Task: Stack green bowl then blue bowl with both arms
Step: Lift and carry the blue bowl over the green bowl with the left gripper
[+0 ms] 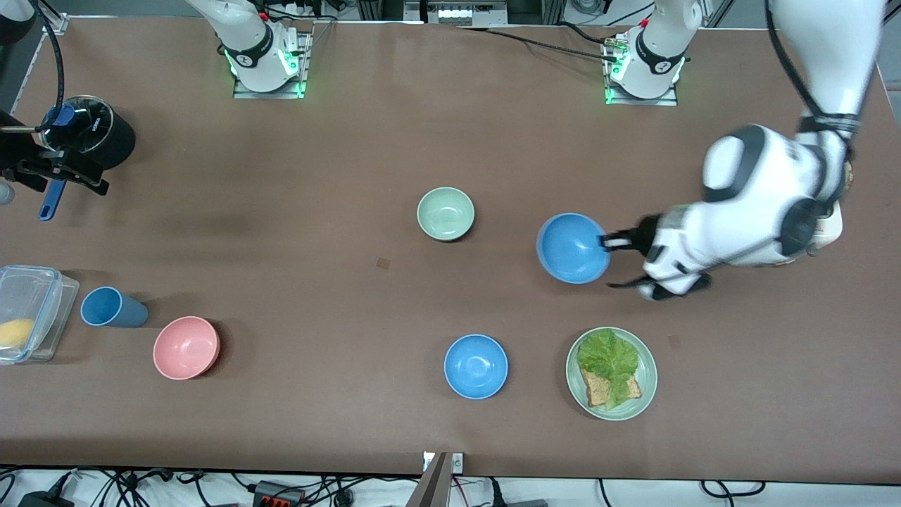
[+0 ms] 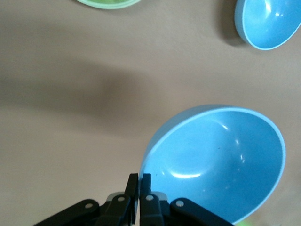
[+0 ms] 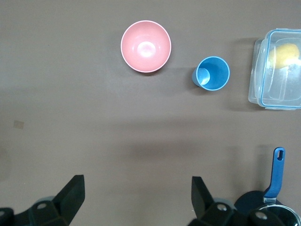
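The green bowl [image 1: 445,213] sits upright mid-table. My left gripper [image 1: 607,243] [image 2: 139,176] is shut on the rim of a blue bowl [image 1: 571,248] [image 2: 221,160]. It holds this bowl tilted, well above the table, beside the green bowl toward the left arm's end. A second blue bowl [image 1: 476,366] [image 2: 265,23] sits nearer the front camera. My right gripper [image 1: 53,172] [image 3: 136,181] is open and empty over the right arm's end of the table, where that arm waits.
A pale-green plate [image 1: 644,394] with lettuce and bread lies near the front edge. A pink bowl [image 1: 186,347] [image 3: 146,45], a blue cup [image 1: 112,308] [image 3: 212,73], a clear container [image 1: 32,310] [image 3: 277,70] and a black pot [image 1: 95,134] stand at the right arm's end.
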